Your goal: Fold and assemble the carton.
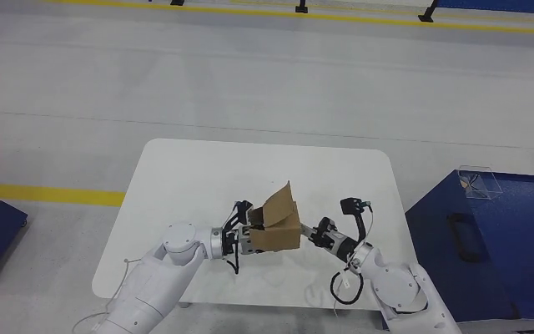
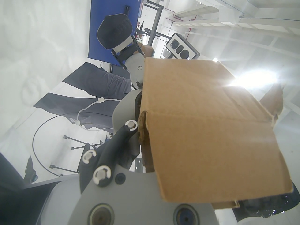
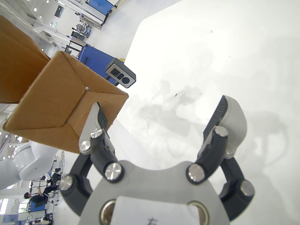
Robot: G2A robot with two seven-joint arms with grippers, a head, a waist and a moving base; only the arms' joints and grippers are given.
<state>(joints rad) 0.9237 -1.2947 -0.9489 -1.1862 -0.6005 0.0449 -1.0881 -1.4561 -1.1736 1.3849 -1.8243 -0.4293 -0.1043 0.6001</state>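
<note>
Left gripper (image 1: 247,236): at the carton's left side. One of its fingertips is hidden behind cardboard in the left wrist view. Judged closed on a side wall, since the carton hangs clear of the white table (image 1: 192,175) and nothing else grips it.

Carton (image 1: 277,227): brown corrugated, held between the two arms over the table's near middle. It is tilted, and one flap (image 1: 284,199) stands up and back, not folded. In the right wrist view the end facing that arm shows flaps meeting along diagonal seams. Judgement: the left arm is acting as a fixture, presenting this end so the other arm can work on it.

Right gripper (image 3: 160,104): just beside the carton's right end, jaws spread wide, nothing between them. One fingertip (image 3: 98,113) lies at the carton's lower corner; contact cannot be confirmed. Likely staged to press or tuck a flap.

Blue cabinet (image 1: 476,242): right of the table, close beside it, with a clear bin (image 1: 477,182) on top.

Status: partly assembled, with the upright flap still to fold.
</note>
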